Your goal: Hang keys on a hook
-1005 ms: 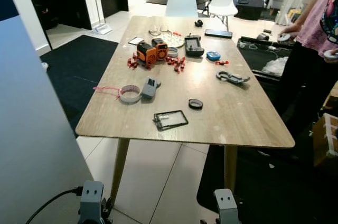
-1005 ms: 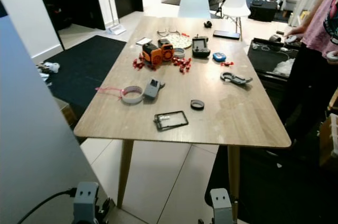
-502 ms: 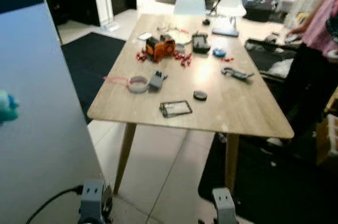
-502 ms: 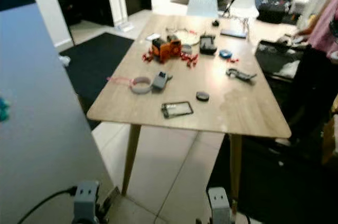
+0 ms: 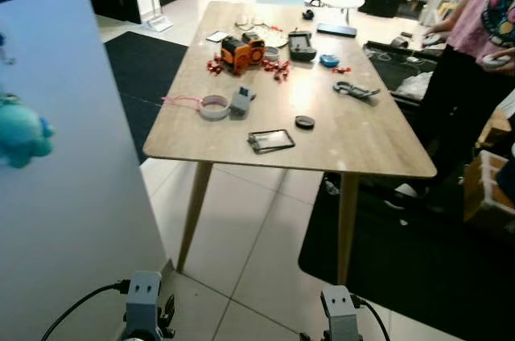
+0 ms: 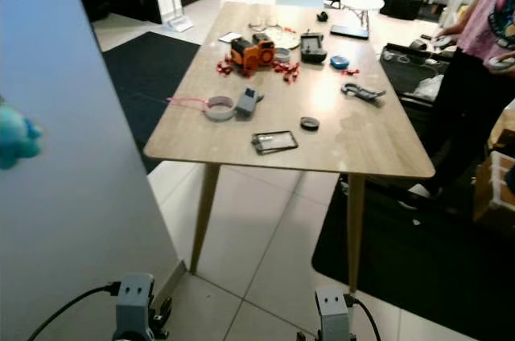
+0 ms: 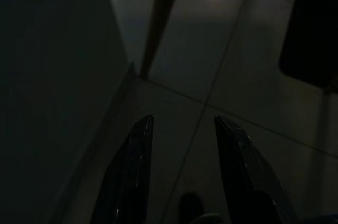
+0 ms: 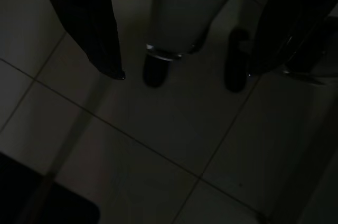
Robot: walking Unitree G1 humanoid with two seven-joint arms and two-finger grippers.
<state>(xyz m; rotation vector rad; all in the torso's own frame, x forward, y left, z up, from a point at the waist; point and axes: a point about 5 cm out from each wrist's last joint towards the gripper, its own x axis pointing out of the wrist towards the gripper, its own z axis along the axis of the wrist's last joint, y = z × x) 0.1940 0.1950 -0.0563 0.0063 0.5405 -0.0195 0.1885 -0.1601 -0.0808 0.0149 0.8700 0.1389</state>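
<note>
- Keys themselves could not be made out; a teal plush charm (image 5: pixel 20 133) hung against the white panel (image 5: pixel 80 180) at the robot's left, well apart from the cluttered table (image 5: pixel 362 140).
- Head views showed charm and table; wrist views showed dark floor tiles (image 7: pixel 237 49).
- Left gripper (image 7: pixel 183 118): fingers spread, holding nothing, above the floor.
- Right gripper (image 8: pixel 190 73): fingers wide apart, holding nothing.
</note>
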